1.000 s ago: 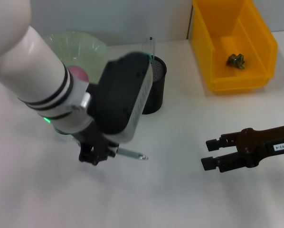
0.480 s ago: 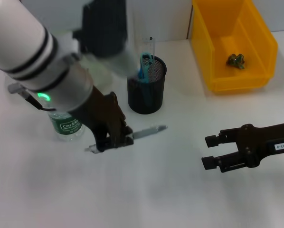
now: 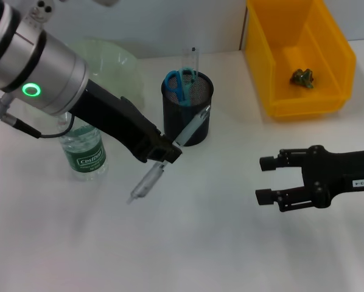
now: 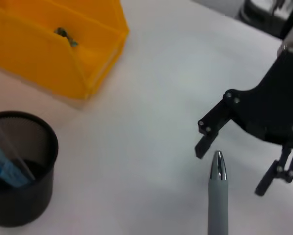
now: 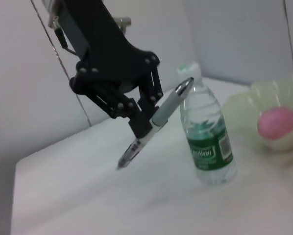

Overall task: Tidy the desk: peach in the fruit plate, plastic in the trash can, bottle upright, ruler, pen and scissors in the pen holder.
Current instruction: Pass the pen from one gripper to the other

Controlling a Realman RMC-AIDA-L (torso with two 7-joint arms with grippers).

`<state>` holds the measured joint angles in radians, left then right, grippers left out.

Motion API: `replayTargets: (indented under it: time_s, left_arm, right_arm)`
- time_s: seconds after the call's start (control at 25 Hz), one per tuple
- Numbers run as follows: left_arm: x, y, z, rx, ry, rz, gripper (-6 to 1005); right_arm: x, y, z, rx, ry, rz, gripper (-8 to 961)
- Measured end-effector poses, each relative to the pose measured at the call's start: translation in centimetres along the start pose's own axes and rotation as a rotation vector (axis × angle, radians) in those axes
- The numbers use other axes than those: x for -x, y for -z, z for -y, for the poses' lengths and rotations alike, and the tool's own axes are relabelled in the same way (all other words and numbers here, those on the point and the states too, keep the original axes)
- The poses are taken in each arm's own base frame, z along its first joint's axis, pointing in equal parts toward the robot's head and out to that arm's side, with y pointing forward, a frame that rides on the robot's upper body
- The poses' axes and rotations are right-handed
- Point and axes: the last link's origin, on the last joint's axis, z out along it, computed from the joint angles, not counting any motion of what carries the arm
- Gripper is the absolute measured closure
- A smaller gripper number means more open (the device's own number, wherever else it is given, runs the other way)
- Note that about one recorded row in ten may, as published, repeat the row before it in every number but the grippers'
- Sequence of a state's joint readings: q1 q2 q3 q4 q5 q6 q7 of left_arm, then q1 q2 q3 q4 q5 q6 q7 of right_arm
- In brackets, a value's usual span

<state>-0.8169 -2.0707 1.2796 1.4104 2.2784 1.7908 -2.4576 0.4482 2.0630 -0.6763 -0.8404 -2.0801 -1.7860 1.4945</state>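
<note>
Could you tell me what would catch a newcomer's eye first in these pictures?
Probably the left gripper, shut on the pen and holding it tilted in the air just in front of the pen holder. Next comes the bright yellow trash can at the desk's far right, with the open right gripper hovering before it.

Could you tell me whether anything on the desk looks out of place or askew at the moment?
Only the pen is out of place: the left gripper holds it tilted in the air beside the pen holder. The bottle stands upright, the scissors sit in the holder, and the peach lies in the fruit plate. The right gripper is open over the bare desk.
</note>
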Motion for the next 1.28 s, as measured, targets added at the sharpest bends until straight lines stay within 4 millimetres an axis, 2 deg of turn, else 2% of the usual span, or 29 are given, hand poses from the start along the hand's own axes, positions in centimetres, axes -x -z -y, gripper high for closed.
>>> replayTargets:
  time_s: [0.08,0.12,0.6,1.0,1.16,1.28]
  left_arm:
    - [0.1,0.2,0.1,0.007,0.042,-0.014,848]
    - [0.2,0.3,-0.1,0.030,0.123,-0.037,847]
    - [0.3,0.6,-0.2,0.149,0.373,-0.153,844]
    - [0.6,-0.1,1.2,0.208,0.566,-0.273,841]
    - [1.0,-0.1,1.6,0.222,0.647,-0.319,840]
    - [1.0,-0.1,1.6,0.222,0.647,-0.319,839]
  right_arm:
    - [0.0,0.1,-0.1,-0.017,0.048,0.018,146]
    - [0.0,0.2,-0.2,-0.026,0.075,0.029,146]
    - [0.1,1.8,-0.4,-0.162,0.355,0.215,146]
    - [0.3,1.4,0.2,-0.336,0.676,0.360,146]
    - [0.1,1.0,0.4,-0.397,0.824,0.362,146]
    - [-0.4,0.4,0.5,-0.438,0.934,0.338,146]
